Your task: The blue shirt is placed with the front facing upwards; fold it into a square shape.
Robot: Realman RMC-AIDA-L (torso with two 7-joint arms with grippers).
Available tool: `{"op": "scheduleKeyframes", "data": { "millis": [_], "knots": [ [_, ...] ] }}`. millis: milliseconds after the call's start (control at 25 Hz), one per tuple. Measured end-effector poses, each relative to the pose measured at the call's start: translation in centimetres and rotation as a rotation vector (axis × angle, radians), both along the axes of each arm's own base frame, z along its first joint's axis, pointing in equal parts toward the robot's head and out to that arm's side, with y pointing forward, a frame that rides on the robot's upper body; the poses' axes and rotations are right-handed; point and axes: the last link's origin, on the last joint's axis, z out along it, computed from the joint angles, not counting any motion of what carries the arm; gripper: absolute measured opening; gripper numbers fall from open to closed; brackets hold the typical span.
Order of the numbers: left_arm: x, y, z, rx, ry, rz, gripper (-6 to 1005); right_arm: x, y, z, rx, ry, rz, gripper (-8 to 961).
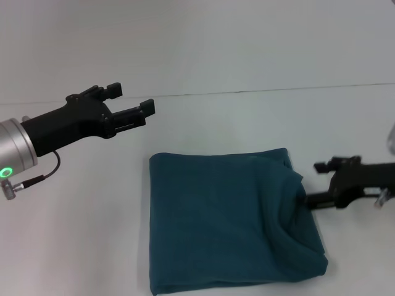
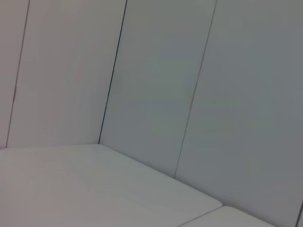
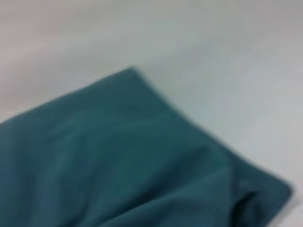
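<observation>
The blue shirt (image 1: 228, 222) lies folded roughly square (right side rumpled).

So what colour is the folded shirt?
Dark teal-blue, plain on top; the shirt shows best in the head view.

Large dark teal-blue cotton shirt (image 1: 228, 222): laid folded into a roughly square stack on the white table (image 1: 74, 246), toward the near edge and right of centre.

Left black two-fingered gripper (image 1: 131, 103): held above the table, behind and to the left of the shirt's far left corner, well apart from it, fingers parted.

Right black two-fingered gripper (image 1: 311, 183): placed low at the shirt's right edge, just beside the raised fold there; contact cannot be told.

Pale panelled wall (image 1: 197, 43): set behind the table.
</observation>
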Motion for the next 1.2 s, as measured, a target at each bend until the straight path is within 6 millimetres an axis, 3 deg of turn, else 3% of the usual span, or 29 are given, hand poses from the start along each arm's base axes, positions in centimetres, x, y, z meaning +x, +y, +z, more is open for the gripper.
{"op": "scheduleKeyframes", "data": {
  "millis": [240,720,1160,1200],
  "knots": [
    [0.1,0.0,-0.2,-0.002,-0.005,-0.001,949,-0.8,0.1,1.5,0.082,0.144,0.032,921],
    [0.7,-0.5,-0.8,-0.027,-0.021,-0.031,950,-3.4,-0.1,-3.2,-0.116,0.147,0.087,878],
    [0.5,-0.9,-1.1,-0.038,-0.023,-0.029,949,-3.1,-1.4,-3.0,-0.114,0.225,0.107,839],
    [0.5,-0.9,-1.1,-0.038,-0.023,-0.029,949,-2.9,-1.4,-3.2,-0.118,0.218,0.101,799]
  ]
}}
